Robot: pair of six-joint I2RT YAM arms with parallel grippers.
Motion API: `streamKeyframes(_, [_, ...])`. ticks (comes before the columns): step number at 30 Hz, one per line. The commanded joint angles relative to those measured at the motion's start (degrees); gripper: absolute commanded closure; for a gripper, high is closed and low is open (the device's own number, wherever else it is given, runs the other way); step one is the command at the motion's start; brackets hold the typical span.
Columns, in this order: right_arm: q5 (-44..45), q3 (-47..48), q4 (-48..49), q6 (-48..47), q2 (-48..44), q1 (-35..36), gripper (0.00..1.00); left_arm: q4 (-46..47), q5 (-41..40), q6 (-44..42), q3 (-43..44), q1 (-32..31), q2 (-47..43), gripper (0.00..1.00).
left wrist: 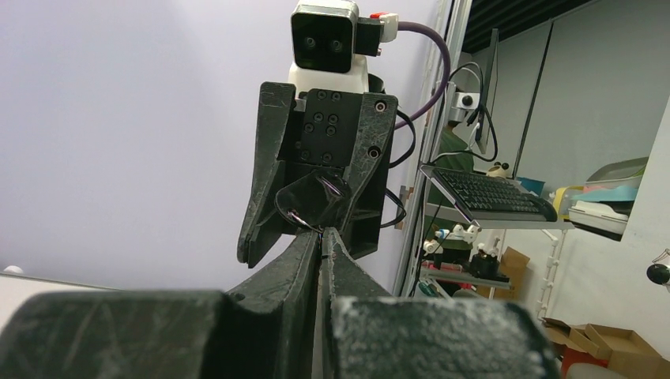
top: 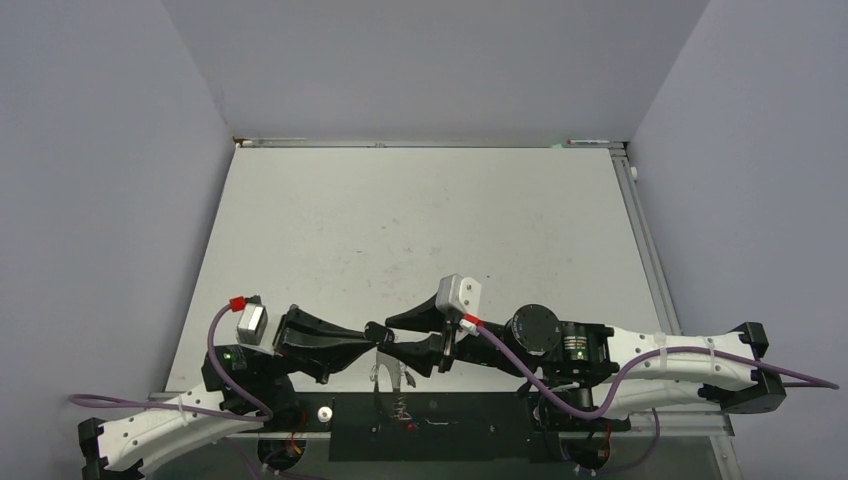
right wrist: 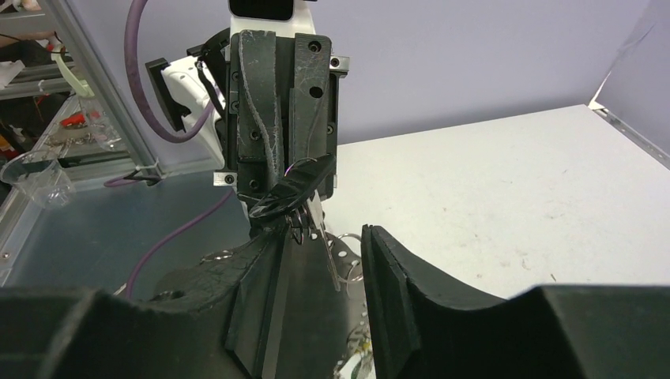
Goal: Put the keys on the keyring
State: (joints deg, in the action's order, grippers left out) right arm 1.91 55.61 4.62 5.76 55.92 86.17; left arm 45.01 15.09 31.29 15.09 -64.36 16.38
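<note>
White table (top: 420, 220), faintly scuffed and speckled, metal-railed at far and right edges; black strip (top: 480, 428) along near edge, small metal bits (top: 400, 408) there.

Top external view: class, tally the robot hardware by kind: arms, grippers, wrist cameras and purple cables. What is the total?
White-and-black robot arms: 2 (left arm, right arm)
Black two-finger grippers: 2 (left gripper, right gripper)
Boxy wrist cameras: 2 (left camera, right camera)
Purple cables: 2 (left cable, right cable)
Total: 8
</note>
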Motion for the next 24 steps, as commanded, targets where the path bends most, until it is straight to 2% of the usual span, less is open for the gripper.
streamKeyframes(1, [-0.89,0.64,2.16,1.53,-0.29,-0.65,0.63,5.88,0.96,0.29,0.91,-0.07,0.99,1.00])
streamKeyframes(9, [-1.43,0.96,2.50,1.17,0.34,-0.65,0.79,6.39,1.11,0.10,0.54,-0.07,1.79,1.00])
streamKeyframes(15, [-0.27,2.04,0.42,-1.61,2.24,-0.65,0.94,6.70,1.01,-0.06,0.30,-0.07,2.34,1.00])
streamKeyframes(22, [0.07,1.48,-1.78,-5.30,0.44,-0.57,0.95,1.46,-0.68,-1.54,0.62,-0.08,-0.43,1.00])
streamKeyframes(24, [3.61,3.02,-4.25,-5.32,0.65,-0.61,0.95,-0.32,-1.29,-2.26,0.78,-0.07,-1.59,1.00])
